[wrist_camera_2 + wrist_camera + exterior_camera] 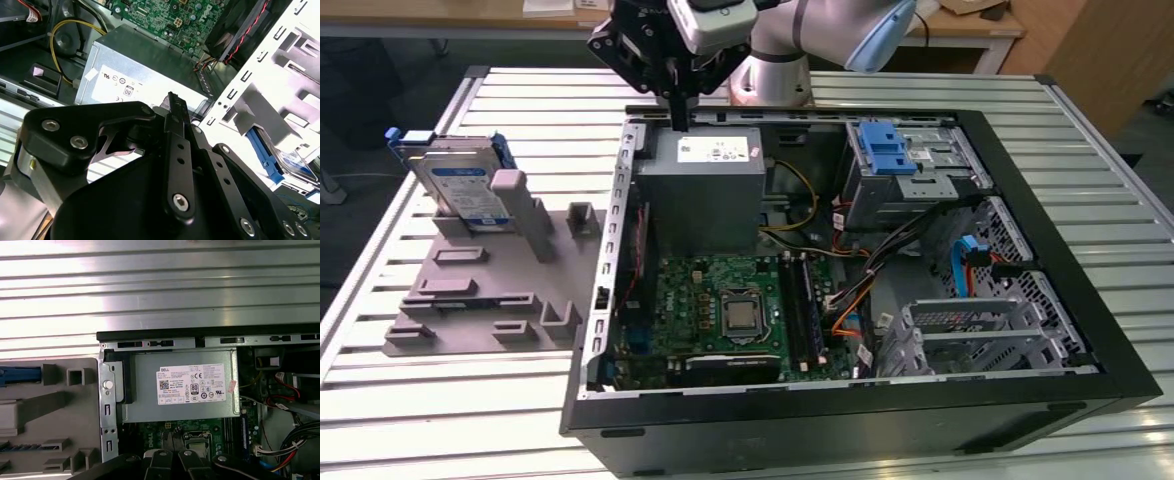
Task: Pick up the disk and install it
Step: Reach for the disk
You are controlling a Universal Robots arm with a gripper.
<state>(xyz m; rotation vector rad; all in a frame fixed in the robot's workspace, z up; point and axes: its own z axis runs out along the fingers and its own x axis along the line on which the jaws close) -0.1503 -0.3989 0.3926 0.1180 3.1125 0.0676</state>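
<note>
My tool (680, 122) hung closed on nothing, over power supply box (707, 190) at far side of computer case (854, 410). Disk (463, 190) stood upright in grey holder (480, 300) on worktop (440, 420), exterior view's left, well apart from tool.

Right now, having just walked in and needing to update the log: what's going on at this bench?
A robot arm is working over an open PC case. Its gripper, shut and empty, hangs above the power supply at the case's far edge. The disk stands on edge in the grey holder at the exterior view's left, not yet picked up.
</note>
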